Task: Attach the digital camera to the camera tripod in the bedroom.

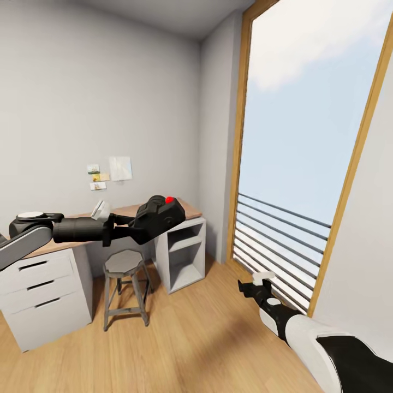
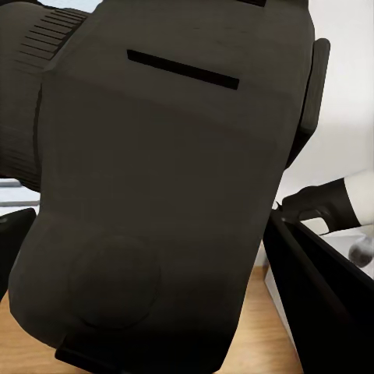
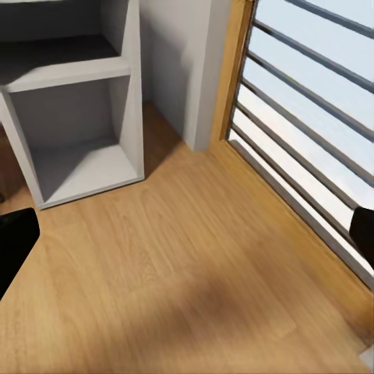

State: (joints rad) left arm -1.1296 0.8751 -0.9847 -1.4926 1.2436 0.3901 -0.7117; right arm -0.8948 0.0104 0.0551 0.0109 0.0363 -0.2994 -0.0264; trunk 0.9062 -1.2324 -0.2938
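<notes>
My left gripper (image 1: 141,225) is shut on the digital camera (image 1: 160,215), a black blocky body with a red button on top, held in the air in front of the desk. In the left wrist view the camera's dark body (image 2: 164,195) sits close between the fingers (image 2: 319,288). My right gripper (image 1: 256,285) hangs low near the window, open with nothing in it. In the right wrist view its dark fingertips (image 3: 15,245) stand far apart over the bare floor. The camera tripod is out of view.
A wood-topped desk with white drawers (image 1: 43,284) stands at left, with a grey stool (image 1: 125,270) and white cube shelving (image 1: 183,254) beside it. A tall window with rails (image 1: 284,240) fills the right. Light wood floor (image 1: 191,338) lies ahead.
</notes>
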